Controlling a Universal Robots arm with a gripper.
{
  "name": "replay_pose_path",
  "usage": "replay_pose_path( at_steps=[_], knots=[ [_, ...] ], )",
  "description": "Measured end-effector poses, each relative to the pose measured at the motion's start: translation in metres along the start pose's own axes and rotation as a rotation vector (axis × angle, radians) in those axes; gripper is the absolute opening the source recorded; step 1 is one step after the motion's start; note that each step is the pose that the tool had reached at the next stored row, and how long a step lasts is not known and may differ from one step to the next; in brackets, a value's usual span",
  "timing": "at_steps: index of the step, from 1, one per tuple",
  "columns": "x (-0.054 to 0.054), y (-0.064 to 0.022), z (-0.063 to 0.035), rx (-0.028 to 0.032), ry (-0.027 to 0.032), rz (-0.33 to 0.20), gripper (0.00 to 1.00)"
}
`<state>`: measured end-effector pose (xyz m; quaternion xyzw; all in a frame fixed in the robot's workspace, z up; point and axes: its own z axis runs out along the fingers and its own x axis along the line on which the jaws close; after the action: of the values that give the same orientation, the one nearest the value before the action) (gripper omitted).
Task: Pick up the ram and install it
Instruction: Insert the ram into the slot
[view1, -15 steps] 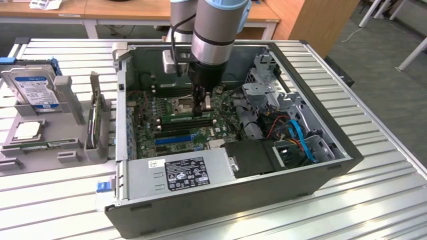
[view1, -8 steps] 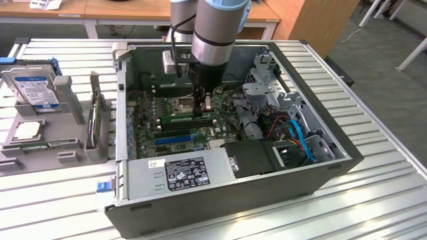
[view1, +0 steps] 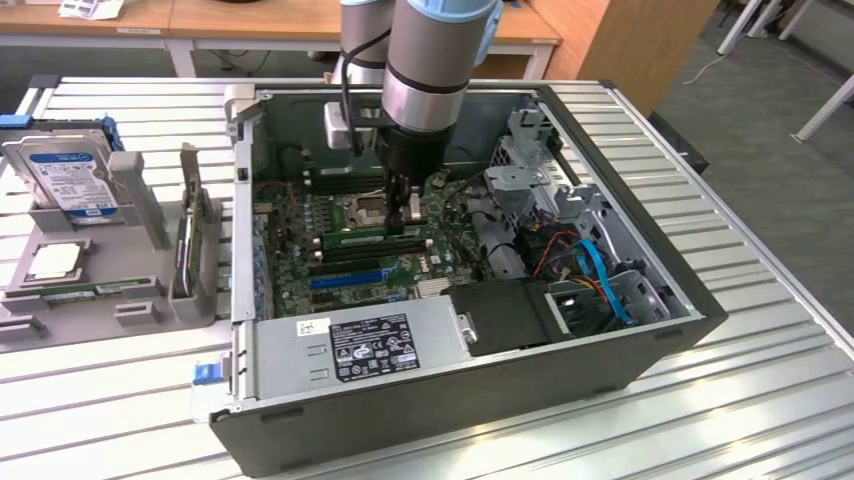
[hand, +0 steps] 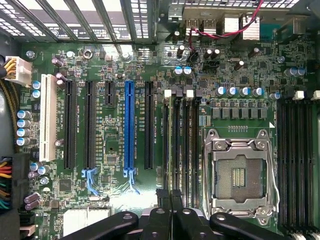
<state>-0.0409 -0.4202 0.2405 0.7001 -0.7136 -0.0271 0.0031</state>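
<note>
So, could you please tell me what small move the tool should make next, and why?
Probably a gentle, straight push down. The tool is closed and low over the motherboard, at one end of the ram, which already stands in a memory slot beside the CPU socket. Whether it is fully seated cannot be seen.

The arm (view1: 424, 60) stands vertical, its gripper (view1: 399, 226) pointing straight down with fingers (hand: 162, 202) pressed together.

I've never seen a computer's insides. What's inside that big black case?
A green motherboard with an empty processor socket, a silver power supply and blue cables. The arm and gripper hide part of the board beneath them.
</note>
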Motion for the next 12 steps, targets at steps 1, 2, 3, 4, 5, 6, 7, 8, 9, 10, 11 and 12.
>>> replay_pose_path(
  at_steps=[1, 2, 3, 4, 5, 6, 7, 8, 9, 10, 11, 12],
  knots=[
    [0.0000, 0.0000, 0.0000, 0.0001, -0.0001, 0.000, 0.12],
    [0.0000, 0.0000, 0.0001, 0.0000, 0.0000, 0.000, 0.12],
    [-0.0001, -0.0001, 0.0008, 0.0003, -0.0006, 0.000, 0.12],
    [0.0000, -0.0001, 0.0013, 0.0002, -0.0005, 0.000, 0.12],
    [0.0000, -0.0001, 0.0016, 0.0001, -0.0001, 0.000, 0.12],
    [0.0000, -0.0001, 0.0023, 0.0001, -0.0002, 0.000, 0.12],
    [0.0001, -0.0001, 0.0028, 0.0000, -0.0001, 0.000, 0.12],
    [0.0001, -0.0001, 0.0033, 0.0000, -0.0001, 0.000, 0.12],
    [0.0001, -0.0002, 0.0039, 0.0000, -0.0001, 0.000, 0.12],
    [0.0001, -0.0002, 0.0045, 0.0000, -0.0001, 0.000, 0.12],
    [0.0002, -0.0002, 0.0049, 0.0000, 0.0000, 0.000, 0.12],
    [0.0002, -0.0002, 0.0050, -0.0001, 0.0001, 0.000, 0.12]
  ],
)
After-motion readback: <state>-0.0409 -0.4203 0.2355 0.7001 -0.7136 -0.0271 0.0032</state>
